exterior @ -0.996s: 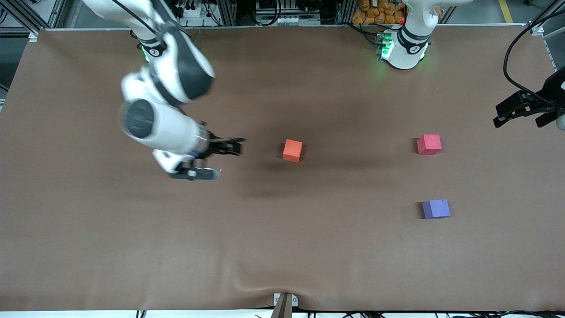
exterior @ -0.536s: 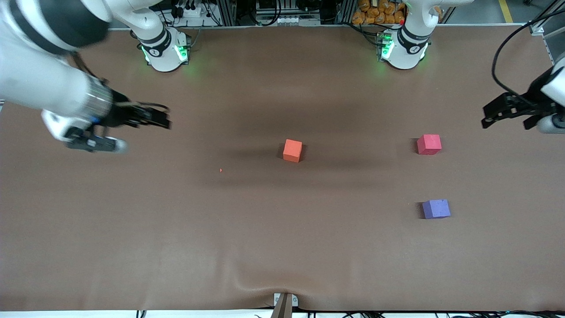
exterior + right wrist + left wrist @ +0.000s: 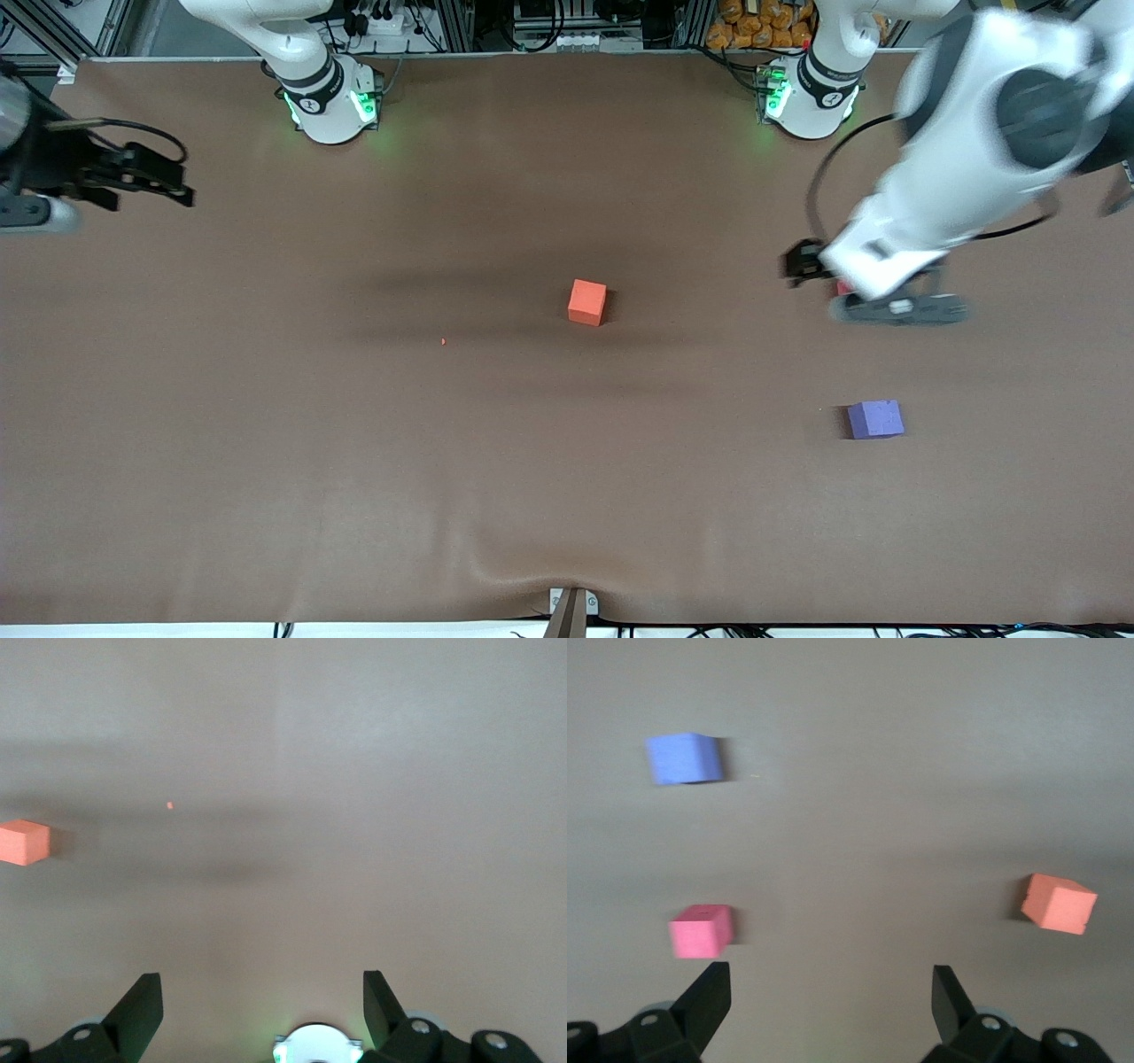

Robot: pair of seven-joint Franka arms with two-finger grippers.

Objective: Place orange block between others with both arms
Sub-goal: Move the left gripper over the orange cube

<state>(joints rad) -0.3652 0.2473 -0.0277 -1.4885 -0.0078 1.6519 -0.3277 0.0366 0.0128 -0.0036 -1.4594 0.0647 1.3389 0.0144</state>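
Note:
The orange block (image 3: 586,302) sits alone mid-table and also shows in both wrist views (image 3: 1059,903) (image 3: 24,842). Toward the left arm's end lie the others. The purple-blue cube (image 3: 875,419) (image 3: 685,758) is nearer the front camera. The pinkish-red cube (image 3: 701,931) is almost wholly covered by the left arm in the front view. My left gripper (image 3: 791,266) (image 3: 831,992) hangs open and empty over the table beside the pinkish-red cube. My right gripper (image 3: 177,182) (image 3: 263,997) is open and empty over the right arm's end of the table.
A tiny orange crumb (image 3: 443,341) lies on the brown cloth between the orange block and the right arm's end. The green-lit arm bases (image 3: 332,102) (image 3: 806,97) stand at the table's back edge. A metal bracket (image 3: 571,607) sits at the front edge.
The right arm has swung away from the orange block out to its end of the table. The left arm has swept in from the table's end to over the pinkish-red cube. The blocks have not moved.

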